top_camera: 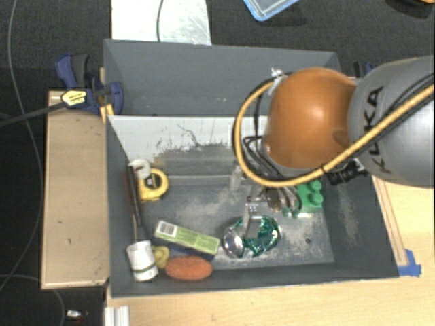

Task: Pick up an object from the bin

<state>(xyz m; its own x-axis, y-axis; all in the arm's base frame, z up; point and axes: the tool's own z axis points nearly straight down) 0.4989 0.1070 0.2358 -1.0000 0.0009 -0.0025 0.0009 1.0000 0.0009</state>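
Camera view shows the gripper (254, 212) low in the bin (204, 80), just above a crumpled green-and-silver wrapper (262, 238) at lower centre. It is probably lined up to grasp it. I cannot tell whether it is open.

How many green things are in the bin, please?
3: a flat pack lower left, a crumpled piece at the gripper, a block farther right; others may be hidden.

A: Reaching in from the right?
B: Yes, with the grey arm (397, 124) slanted downward, capped by the orange wrist cover (306, 117), looped by a yellow cable (239, 128).
A: And at the gripper (253, 214)?
B: Hangs low under the cover, pointed down.
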